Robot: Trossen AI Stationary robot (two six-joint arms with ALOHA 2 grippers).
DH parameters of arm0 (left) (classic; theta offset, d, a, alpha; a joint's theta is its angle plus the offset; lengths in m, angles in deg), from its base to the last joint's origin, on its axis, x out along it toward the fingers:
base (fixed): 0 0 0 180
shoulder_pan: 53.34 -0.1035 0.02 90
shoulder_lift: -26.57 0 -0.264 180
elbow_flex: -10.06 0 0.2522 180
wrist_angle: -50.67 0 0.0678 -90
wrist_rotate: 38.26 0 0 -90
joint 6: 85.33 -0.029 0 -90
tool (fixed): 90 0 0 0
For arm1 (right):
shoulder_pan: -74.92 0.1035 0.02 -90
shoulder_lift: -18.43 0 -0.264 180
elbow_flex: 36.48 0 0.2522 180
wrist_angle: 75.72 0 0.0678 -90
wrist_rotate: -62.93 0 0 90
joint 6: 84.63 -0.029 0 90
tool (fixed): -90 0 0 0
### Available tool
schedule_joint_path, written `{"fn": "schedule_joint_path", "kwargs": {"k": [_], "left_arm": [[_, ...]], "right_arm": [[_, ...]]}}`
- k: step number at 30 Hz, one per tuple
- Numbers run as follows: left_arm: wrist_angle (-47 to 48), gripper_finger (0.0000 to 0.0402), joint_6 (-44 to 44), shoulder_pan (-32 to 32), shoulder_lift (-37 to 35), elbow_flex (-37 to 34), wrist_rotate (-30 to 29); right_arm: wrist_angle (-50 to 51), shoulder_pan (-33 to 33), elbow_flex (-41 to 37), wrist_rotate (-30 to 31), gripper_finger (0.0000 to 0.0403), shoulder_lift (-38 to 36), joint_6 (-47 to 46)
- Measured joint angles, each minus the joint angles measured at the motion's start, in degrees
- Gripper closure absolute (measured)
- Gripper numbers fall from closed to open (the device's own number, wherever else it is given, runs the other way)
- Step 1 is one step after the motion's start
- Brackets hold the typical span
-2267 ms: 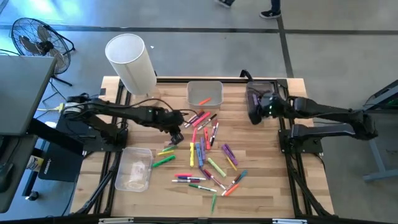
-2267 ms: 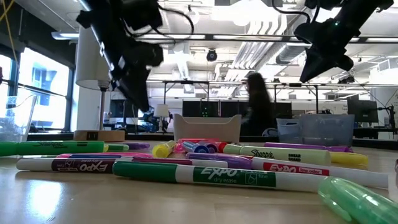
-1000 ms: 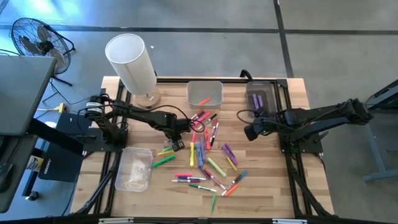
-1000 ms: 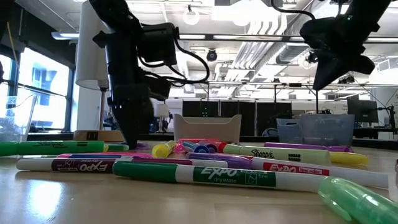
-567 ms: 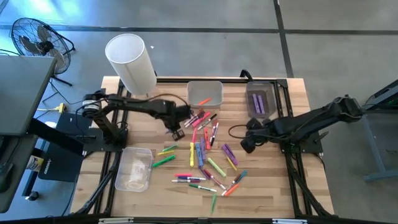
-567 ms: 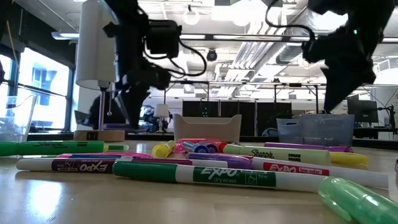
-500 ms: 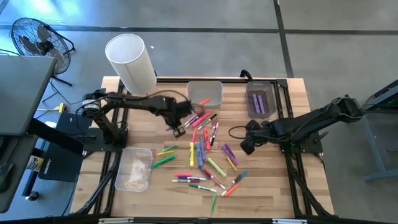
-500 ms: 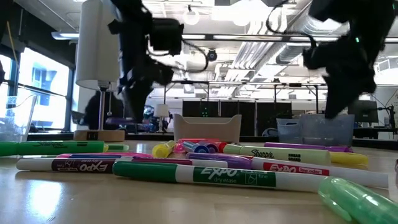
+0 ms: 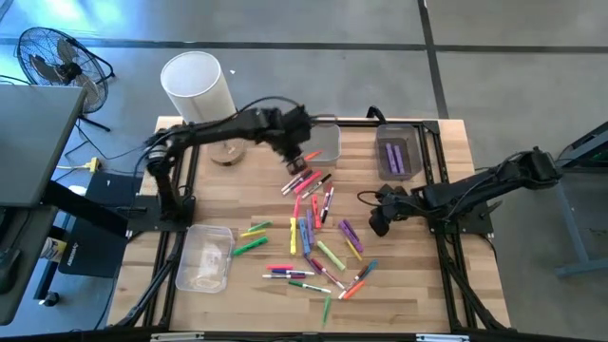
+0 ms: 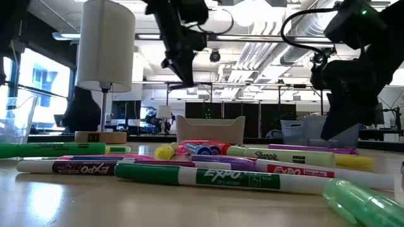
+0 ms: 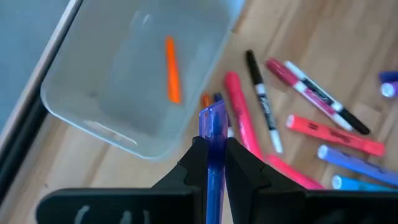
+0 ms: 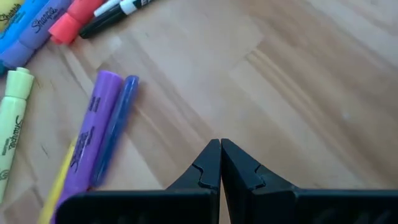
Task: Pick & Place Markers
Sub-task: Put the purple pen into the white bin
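Observation:
Many coloured markers [image 9: 313,233] lie scattered on the middle of the wooden table. My left gripper [image 9: 295,155] hangs over the near edge of the clear middle bin [image 9: 328,142] at the far side, shut on a blue marker [image 11: 212,121]. An orange marker [image 11: 172,78] lies inside that bin. My right gripper [image 9: 377,221] is shut and holds nothing, low over bare wood to the right of the pile. In its wrist view a purple marker [image 12: 92,134] and a thin blue one [image 12: 117,127] lie to the left of it. My left gripper [image 11: 212,148] pinches the blue marker's barrel [image 11: 213,132] between its two fingers, coming from above. The marker lies along the fingers, and its capped end [image 11: 211,113] sticks out past their tips. It is lifted clear of table and bin.
A clear bin [image 9: 397,155] with purple markers stands at the far right. Another clear bin [image 9: 204,256] lies near left. A tall white cylinder on a round base [image 9: 198,90] stands far left. Bare wood lies around my right gripper.
My left gripper has risen from the left side of the pile with the blue marker and swung toward the far edge and right, ending over the middle bin. My right gripper moved toward the near edge and the pile, sank lower, then held still.

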State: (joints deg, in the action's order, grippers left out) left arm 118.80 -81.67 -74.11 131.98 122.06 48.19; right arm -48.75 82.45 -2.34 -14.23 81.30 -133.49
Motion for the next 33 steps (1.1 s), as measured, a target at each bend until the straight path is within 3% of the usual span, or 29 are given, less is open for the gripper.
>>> {"fn": "schedule_joint_path", "kwargs": {"k": [6, 11, 22, 29, 33], "left_arm": [[-0.55, 0.0376, -3.12, -3.60, 11.43, 12.20, 1.29], [-0.68, 0.0376, -3.41, -5.71, 17.94, 17.45, 1.53], [-0.35, 0.0375, 1.81, -5.75, 24.41, 17.63, 1.99], [0.21, 0.0301, 4.13, -5.46, 24.56, 17.63, 2.24], [2.53, 0.0285, 4.86, -5.42, 24.56, 18.49, 3.20]], "right_arm": [[-1.00, -3.63, 0.00, -0.46, 0.0402, 0.00, 4.54], [-1.07, -5.05, 0.00, -2.29, 0.0402, 0.00, 7.91], [-0.72, -5.03, 0.00, -4.73, 0.0403, 0.00, 12.64], [-0.52, -4.96, 0.00, -6.46, 0.0402, 0.00, 13.40], [-0.54, -4.98, 0.00, -6.63, 0.0402, 0.00, 14.38]]}}
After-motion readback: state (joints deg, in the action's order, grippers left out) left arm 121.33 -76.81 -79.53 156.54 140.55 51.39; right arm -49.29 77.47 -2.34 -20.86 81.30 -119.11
